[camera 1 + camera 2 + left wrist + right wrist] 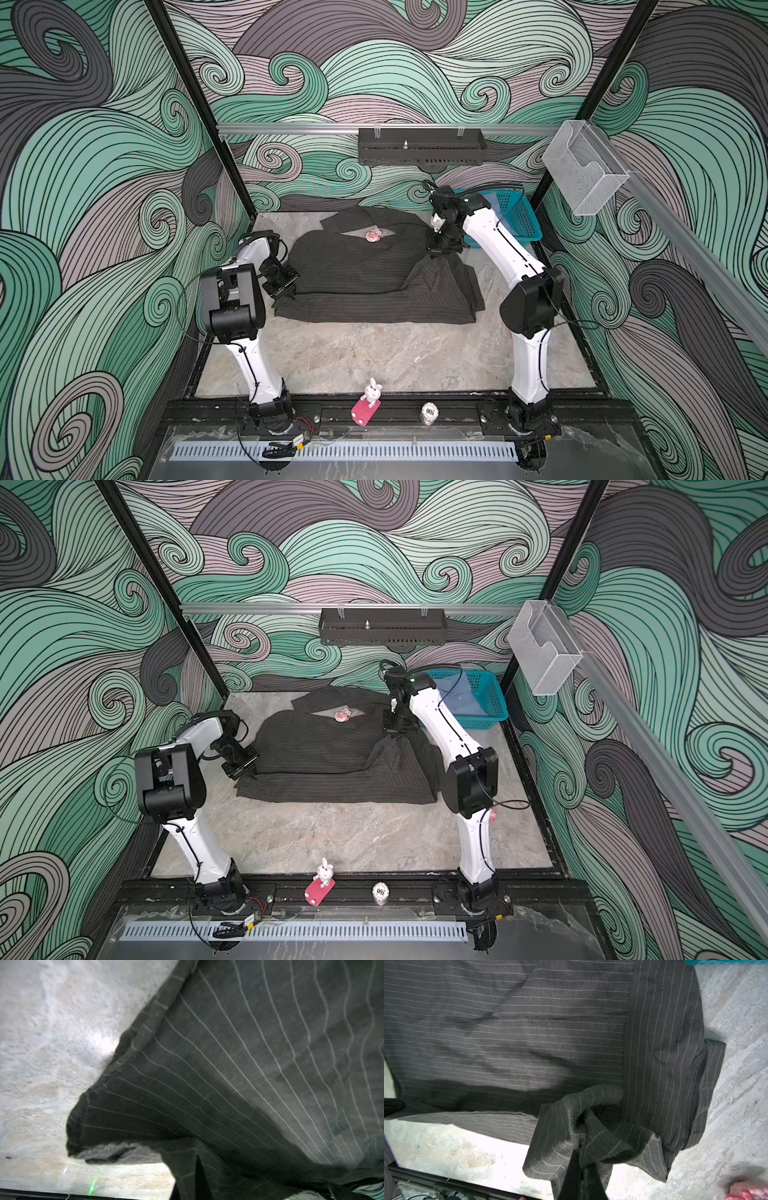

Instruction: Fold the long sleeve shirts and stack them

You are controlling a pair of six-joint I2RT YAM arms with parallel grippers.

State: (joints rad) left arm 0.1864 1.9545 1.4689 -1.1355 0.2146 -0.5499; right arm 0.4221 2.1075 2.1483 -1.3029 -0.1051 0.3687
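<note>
Charcoal shirt (357,272) in right end effector (441,254)

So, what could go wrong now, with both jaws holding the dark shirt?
The right jaws pinch only a bunched cuff; it may slip out mid-fold.
Both jaws grip the same pinstriped shirt; uneven pulling might drag or wrinkle it.
The right arm works near the basket and could nudge it.

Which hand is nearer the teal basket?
Right. The right hand, shut on the pinstriped shirt, is close beside the teal basket; the left hand holds the shirt's far edge, across the garment from it.
</note>
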